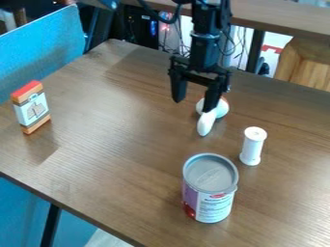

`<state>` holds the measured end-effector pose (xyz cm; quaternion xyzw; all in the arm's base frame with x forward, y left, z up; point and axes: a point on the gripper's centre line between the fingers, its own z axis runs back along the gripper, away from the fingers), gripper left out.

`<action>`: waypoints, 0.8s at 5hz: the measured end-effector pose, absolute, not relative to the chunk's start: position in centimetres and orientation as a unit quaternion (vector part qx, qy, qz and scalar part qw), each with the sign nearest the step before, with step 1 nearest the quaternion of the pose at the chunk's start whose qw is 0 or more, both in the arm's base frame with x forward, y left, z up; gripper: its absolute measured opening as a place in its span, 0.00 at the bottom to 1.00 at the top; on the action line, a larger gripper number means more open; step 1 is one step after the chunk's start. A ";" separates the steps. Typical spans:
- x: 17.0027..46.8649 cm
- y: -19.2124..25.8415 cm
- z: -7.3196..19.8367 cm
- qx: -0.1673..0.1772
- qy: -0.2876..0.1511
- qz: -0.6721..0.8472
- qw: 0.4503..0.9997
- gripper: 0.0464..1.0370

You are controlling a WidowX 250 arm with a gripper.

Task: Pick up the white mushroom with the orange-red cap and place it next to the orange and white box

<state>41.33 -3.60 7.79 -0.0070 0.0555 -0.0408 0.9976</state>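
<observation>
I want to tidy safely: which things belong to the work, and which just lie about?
Likely in the work:
- open gripper
- white mushroom-shaped piece, nearest it

Likely lying about:
- white spool
- metal can
- red-topped box

Spread end effector (193,100), perhaps mushroom (206,121) nearby, can (214,206)

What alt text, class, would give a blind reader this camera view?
A black robot claw hangs open by a white rounded object on a wooden table. Nearer the camera stand a white spool and a tin; a small red-topped box stands at the left.
</observation>
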 end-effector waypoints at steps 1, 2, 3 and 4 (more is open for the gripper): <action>41.7 -4.5 6.6 0.004 0.074 -0.037 0.997 0.96; 41.7 -4.4 5.6 0.012 0.084 -0.028 0.996 0.96; 41.9 -5.0 4.0 0.025 0.107 -0.028 0.994 0.96; 41.9 -5.1 3.3 0.031 0.118 -0.029 0.992 0.96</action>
